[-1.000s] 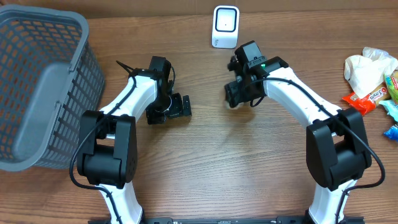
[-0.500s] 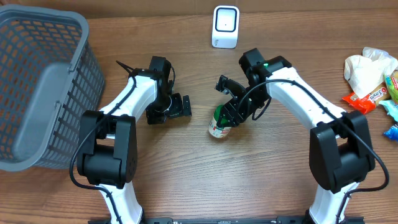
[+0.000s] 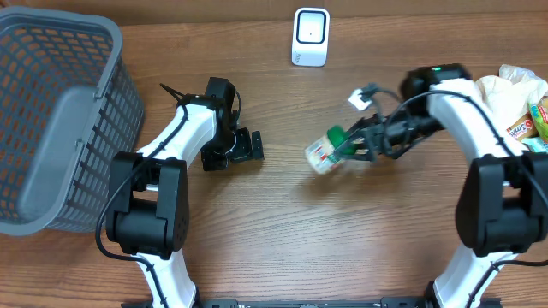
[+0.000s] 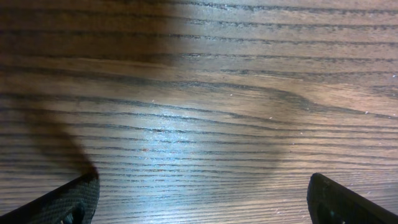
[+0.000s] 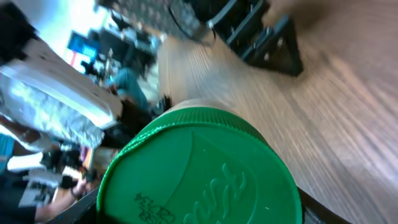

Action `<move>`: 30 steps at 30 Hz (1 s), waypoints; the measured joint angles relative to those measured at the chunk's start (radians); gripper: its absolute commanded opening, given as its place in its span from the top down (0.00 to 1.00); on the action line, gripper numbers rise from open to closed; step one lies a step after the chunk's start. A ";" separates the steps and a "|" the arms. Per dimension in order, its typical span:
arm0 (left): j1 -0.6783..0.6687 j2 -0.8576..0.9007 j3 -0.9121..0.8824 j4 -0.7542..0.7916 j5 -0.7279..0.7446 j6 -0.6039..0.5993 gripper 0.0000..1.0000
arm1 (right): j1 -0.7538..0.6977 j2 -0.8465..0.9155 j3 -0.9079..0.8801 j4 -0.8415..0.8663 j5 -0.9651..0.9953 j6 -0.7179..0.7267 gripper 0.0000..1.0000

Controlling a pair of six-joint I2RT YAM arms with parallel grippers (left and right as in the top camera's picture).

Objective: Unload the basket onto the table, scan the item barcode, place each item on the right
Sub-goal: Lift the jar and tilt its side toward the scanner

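Observation:
The item is a small pale jar (image 3: 320,155) with a red label and a green lid (image 5: 199,171). It hangs tilted on its side above the table's middle, held at the lid end. My right gripper (image 3: 355,145) is shut on it, and the lid fills the right wrist view between the dark fingers (image 5: 314,208). No barcode shows on it. The white scanner (image 3: 310,36) stands at the table's back edge, well behind the jar. My left gripper (image 3: 245,147) rests low over the wood, left of centre, open with nothing between its fingertips (image 4: 68,200).
A grey plastic basket (image 3: 51,111) fills the left side of the table. Several snack packets and a crumpled white bag (image 3: 509,98) lie at the right edge, close behind my right arm. Bare wood (image 4: 199,112) lies under the left gripper.
My right arm has swung right and away from the scanner with the jar, turning it from upright on the table to sideways in the air. The left arm has not moved.

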 measured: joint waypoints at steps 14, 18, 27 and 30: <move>0.000 0.000 0.000 0.017 0.000 0.000 0.01 | -0.023 0.000 0.002 -0.092 -0.096 -0.228 0.46; 0.000 0.000 0.000 0.017 0.000 0.000 0.00 | -0.023 0.000 0.002 -0.092 -0.103 -0.238 0.47; 0.000 0.000 0.000 0.017 0.000 0.000 0.00 | -0.023 0.000 0.002 -0.092 -0.126 -0.247 0.46; 0.000 0.000 0.000 0.017 0.000 0.000 0.00 | -0.023 0.000 0.002 -0.092 -0.129 -0.253 0.46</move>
